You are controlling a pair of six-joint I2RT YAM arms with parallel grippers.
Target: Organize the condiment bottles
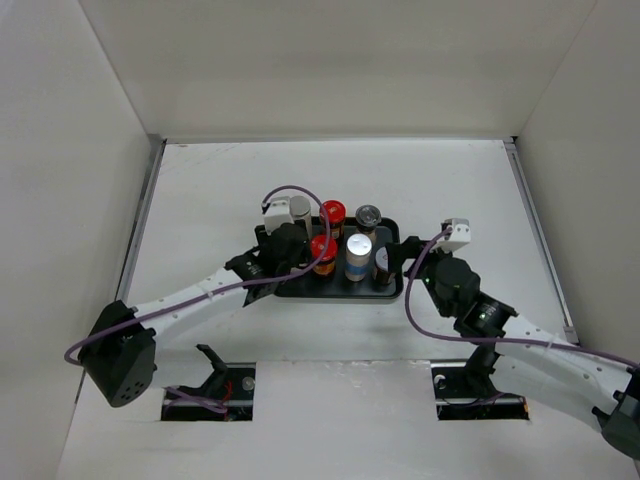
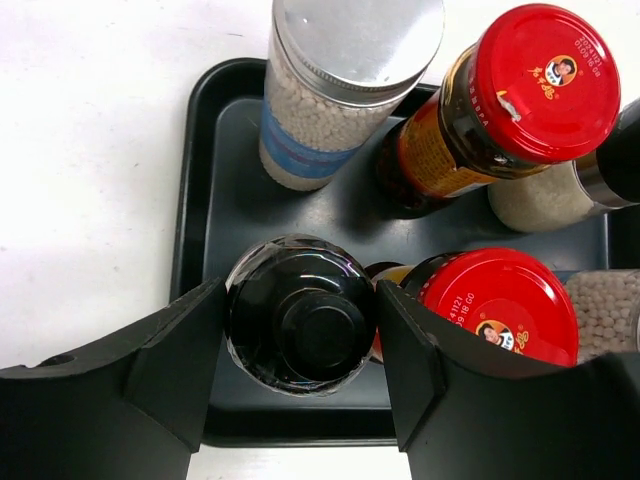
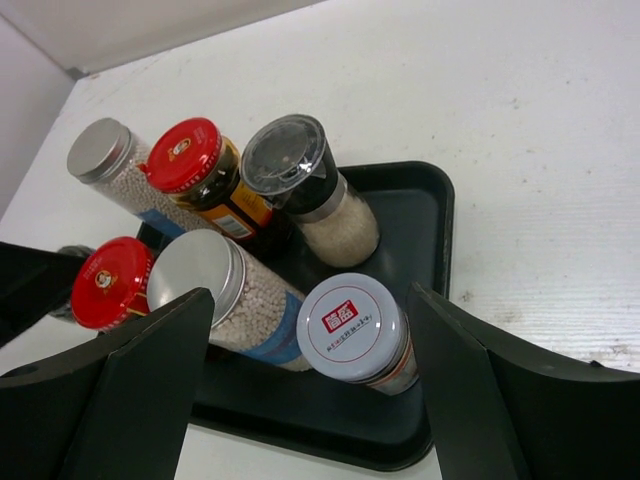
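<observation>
Several condiment bottles stand in the black tray (image 1: 340,294). My left gripper (image 2: 300,345) is shut on a dark bottle with a black lid (image 2: 300,327) at the tray's near left corner, both pads against its sides. Beside it is a red-lidded jar (image 2: 500,305); behind stand a silver-lidded jar of white beads (image 2: 350,60) and another red-lidded jar (image 2: 540,85). My right gripper (image 3: 312,330) is open at the tray's right end, above and just short of a white-lidded jar (image 3: 352,327). A silver-lidded bead jar (image 3: 200,275) and a black-topped grinder (image 3: 290,160) stand near it.
The tray sits mid-table on a white surface (image 1: 200,190), with white walls at the left, right and back. Both arms reach in from the near edge, the left gripper (image 1: 285,250) and right gripper (image 1: 400,262) at opposite ends of the tray.
</observation>
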